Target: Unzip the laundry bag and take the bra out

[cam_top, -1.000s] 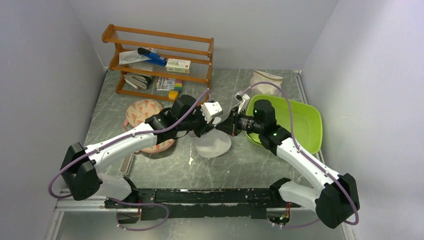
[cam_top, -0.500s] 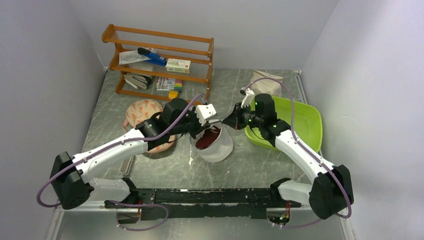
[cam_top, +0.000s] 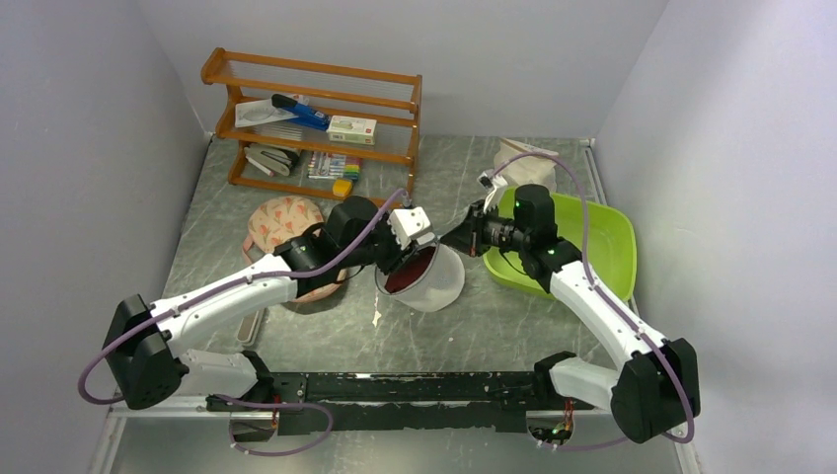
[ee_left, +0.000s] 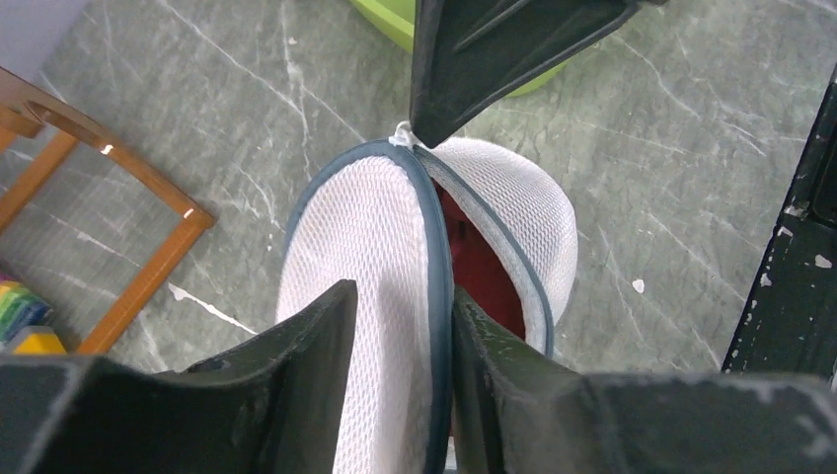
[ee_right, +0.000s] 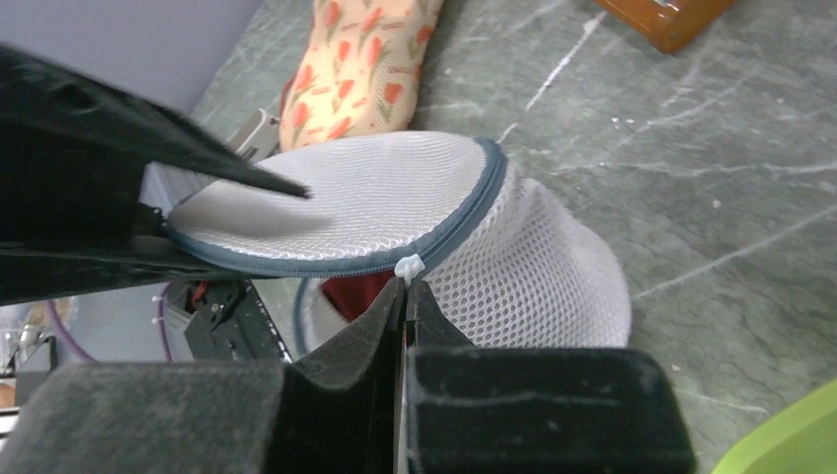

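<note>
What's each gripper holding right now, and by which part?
Left gripper holds nothing; its fingers are open around the rim of the laundry bag's upper half. Right gripper pinches the bag's white zipper pull. The bra inside is unheld.

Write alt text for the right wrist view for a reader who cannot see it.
The right gripper pinches the white zipper pull on the grey rim of the laundry bag, partly open with the maroon bra showing in the gap. The left gripper's open fingers straddle the upper mesh half; a floral padded item lies behind.
</note>
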Controlling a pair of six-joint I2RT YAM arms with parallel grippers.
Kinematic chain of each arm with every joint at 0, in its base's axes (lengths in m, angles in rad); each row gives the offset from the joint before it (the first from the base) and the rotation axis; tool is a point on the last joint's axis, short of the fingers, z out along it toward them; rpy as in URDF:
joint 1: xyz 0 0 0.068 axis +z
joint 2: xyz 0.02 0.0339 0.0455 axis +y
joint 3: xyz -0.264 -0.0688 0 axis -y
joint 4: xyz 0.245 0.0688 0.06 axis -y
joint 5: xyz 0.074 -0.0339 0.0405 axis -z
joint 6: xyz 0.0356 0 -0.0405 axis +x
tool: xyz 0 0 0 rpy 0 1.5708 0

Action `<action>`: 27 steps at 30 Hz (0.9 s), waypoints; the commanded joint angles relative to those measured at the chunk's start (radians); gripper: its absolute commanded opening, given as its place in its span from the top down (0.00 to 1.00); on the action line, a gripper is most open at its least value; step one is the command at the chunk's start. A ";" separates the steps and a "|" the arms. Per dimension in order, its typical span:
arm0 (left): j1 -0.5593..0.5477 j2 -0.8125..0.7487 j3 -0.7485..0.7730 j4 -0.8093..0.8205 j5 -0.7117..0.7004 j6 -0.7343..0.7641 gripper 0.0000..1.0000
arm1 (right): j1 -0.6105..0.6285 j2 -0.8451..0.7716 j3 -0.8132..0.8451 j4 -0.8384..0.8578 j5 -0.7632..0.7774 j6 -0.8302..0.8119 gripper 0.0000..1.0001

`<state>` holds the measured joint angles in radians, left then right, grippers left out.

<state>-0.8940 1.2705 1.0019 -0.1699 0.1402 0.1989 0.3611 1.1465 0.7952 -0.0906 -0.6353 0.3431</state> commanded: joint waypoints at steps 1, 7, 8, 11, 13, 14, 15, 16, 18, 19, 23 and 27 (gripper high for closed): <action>-0.008 0.027 0.038 -0.007 -0.021 0.001 0.48 | 0.001 -0.042 -0.025 0.092 -0.109 0.028 1.00; -0.013 0.058 0.055 -0.023 -0.023 -0.001 0.49 | 0.034 -0.044 -0.027 0.094 -0.140 0.029 1.00; -0.014 0.058 0.055 -0.025 -0.025 -0.002 0.52 | 0.039 -0.046 -0.028 0.094 -0.145 0.029 1.00; -0.017 0.058 0.055 -0.028 -0.037 0.004 0.67 | 0.041 -0.045 -0.027 0.085 -0.141 0.022 1.00; -0.021 0.049 0.055 -0.033 -0.048 0.013 0.83 | 0.041 -0.040 -0.020 0.068 -0.125 0.012 1.00; -0.024 0.042 0.055 -0.035 -0.054 0.018 0.89 | 0.041 -0.038 -0.016 0.059 -0.121 0.007 1.00; -0.028 0.034 0.055 -0.040 -0.060 0.022 0.93 | 0.040 -0.034 -0.014 0.055 -0.110 0.001 1.00; -0.032 0.024 0.057 -0.053 -0.067 0.027 0.93 | 0.041 -0.029 -0.009 0.046 -0.097 -0.007 1.00; -0.044 0.002 0.062 -0.081 -0.083 0.037 0.93 | 0.037 -0.018 0.001 0.030 -0.076 -0.025 1.00; -0.051 -0.007 0.072 -0.107 -0.089 0.045 0.93 | 0.034 -0.011 0.004 0.026 -0.069 -0.032 1.00; -0.057 -0.041 0.133 -0.230 -0.042 0.069 0.93 | 0.019 0.022 0.031 0.012 -0.069 -0.059 1.00; -0.058 -0.100 0.156 -0.311 0.008 0.103 0.93 | 0.013 0.042 0.053 0.008 -0.077 -0.081 1.00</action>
<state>-0.9440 1.2465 1.1027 -0.3798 0.0937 0.2562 0.3836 1.1732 0.8032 -0.0799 -0.7216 0.3084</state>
